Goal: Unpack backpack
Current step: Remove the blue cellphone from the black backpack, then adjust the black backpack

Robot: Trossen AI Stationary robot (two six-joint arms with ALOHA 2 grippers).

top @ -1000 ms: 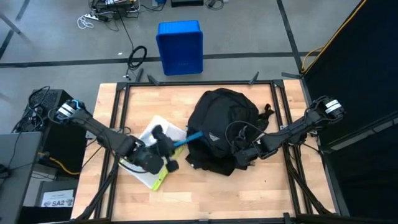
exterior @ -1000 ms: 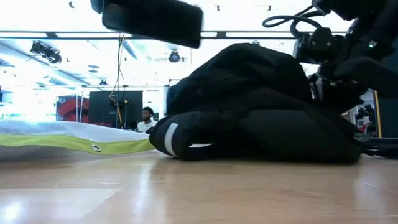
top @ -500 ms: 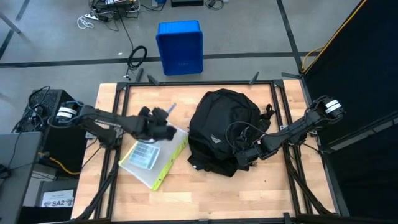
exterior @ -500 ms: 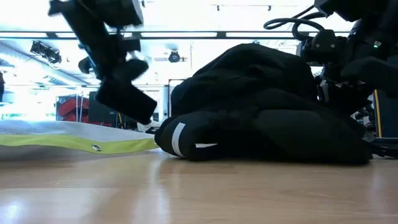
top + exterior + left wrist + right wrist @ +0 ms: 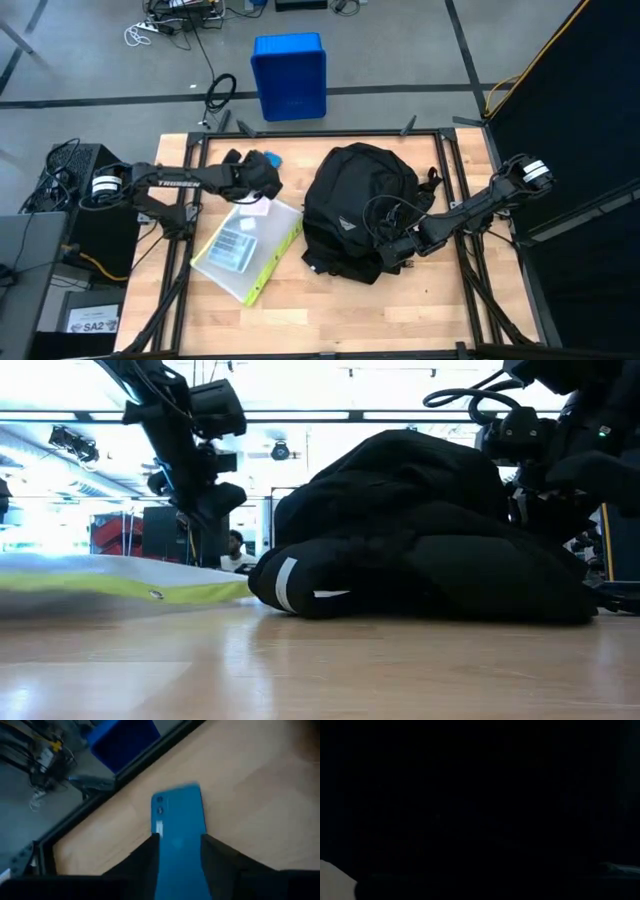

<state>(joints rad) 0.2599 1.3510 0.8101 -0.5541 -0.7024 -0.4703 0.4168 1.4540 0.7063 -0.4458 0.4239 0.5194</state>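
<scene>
The black backpack (image 5: 355,205) lies flat in the middle of the table, its bulk (image 5: 420,530) resting on the wood. A blue phone (image 5: 177,820) lies back up near the table's far edge (image 5: 272,158). My left gripper (image 5: 262,172) hovers just over the phone's near end, tipped down. Its fingers (image 5: 150,855) stand apart over the phone's long sides, and I see no hold on it. My right gripper (image 5: 392,252) is shut at the backpack's near right corner. My right gripper is on the backpack's near right edge (image 5: 380,258), coming in slanted down from the table's right. The gripper and the dark fabric hide the place of contact, and the right wrist view is black. The backpack stays flat on the table.
A clear pouch with a yellow-green edge (image 5: 245,250) lies left of the backpack, holding a flat item. A blue bin (image 5: 290,75) stands on the floor beyond the far edge. Bare wood (image 5: 420,310) shows along the near side. A person shows far off in the room (image 5: 236,550).
My left gripper has swung from the backpack's left side, over the pouch, toward the table's far edge and down, turning as it went. The blue phone came out of the backpack with it. The backpack shifted slightly. My right gripper kept still.
</scene>
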